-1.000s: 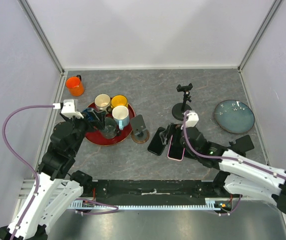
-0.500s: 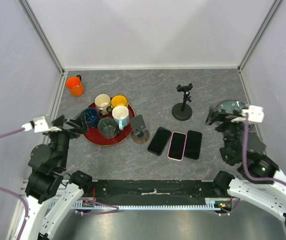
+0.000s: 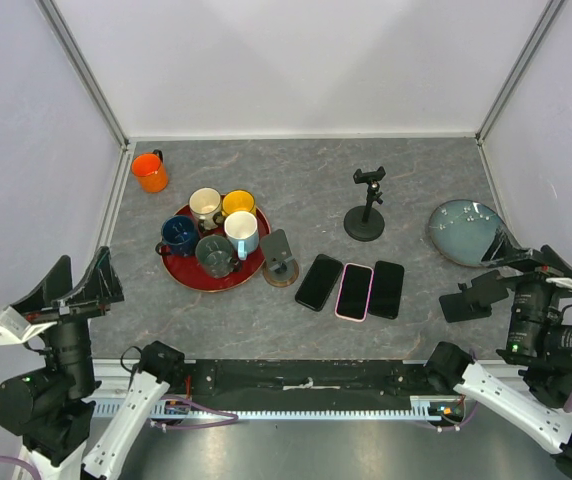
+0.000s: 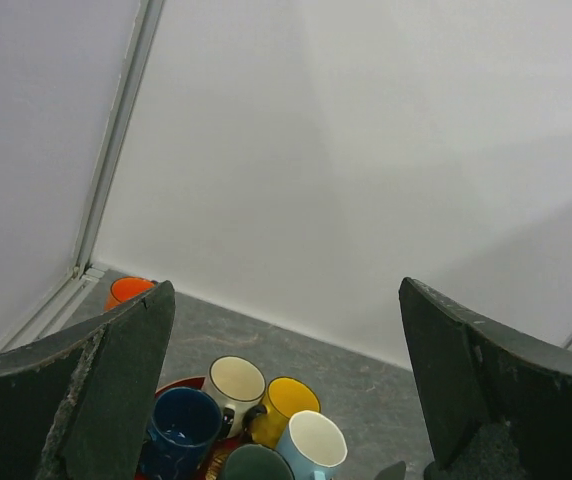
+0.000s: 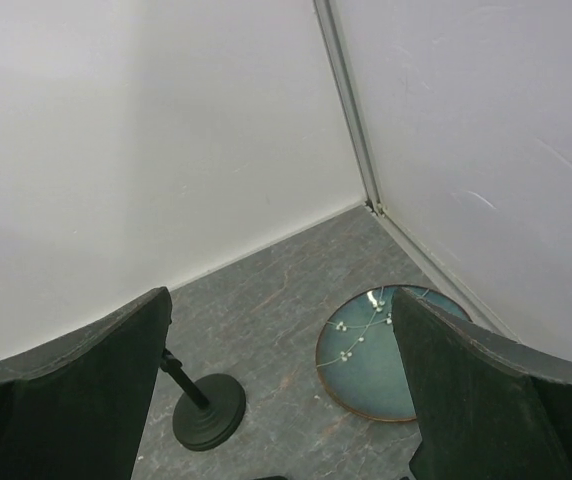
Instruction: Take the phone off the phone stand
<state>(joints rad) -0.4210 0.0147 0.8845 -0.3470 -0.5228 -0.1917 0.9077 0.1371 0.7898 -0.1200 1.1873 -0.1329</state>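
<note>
The black phone stand [image 3: 368, 205] stands upright at the back middle with its clamp empty; its base also shows in the right wrist view [image 5: 209, 410]. Three phones lie flat side by side in front of it: a black one [image 3: 318, 282], a pink one [image 3: 354, 291] and another black one [image 3: 387, 289]. My left gripper [image 3: 74, 285] is open and empty at the near left, also seen in the left wrist view [image 4: 286, 400]. My right gripper [image 3: 486, 275] is open and empty at the near right, also seen in the right wrist view [image 5: 276, 400].
A red tray [image 3: 184, 272] holds several mugs, among them white [image 4: 234, 385], yellow [image 4: 284, 400] and dark blue [image 4: 179, 425]. An orange mug [image 3: 150, 171] stands at the back left. A small grey holder [image 3: 280, 258] sits beside the tray. A blue plate [image 3: 466, 232] lies at the right.
My right gripper has left the phones and pulled back to the near right. My left gripper has drawn back from the tray to the near left. The three phones have stayed flat.
</note>
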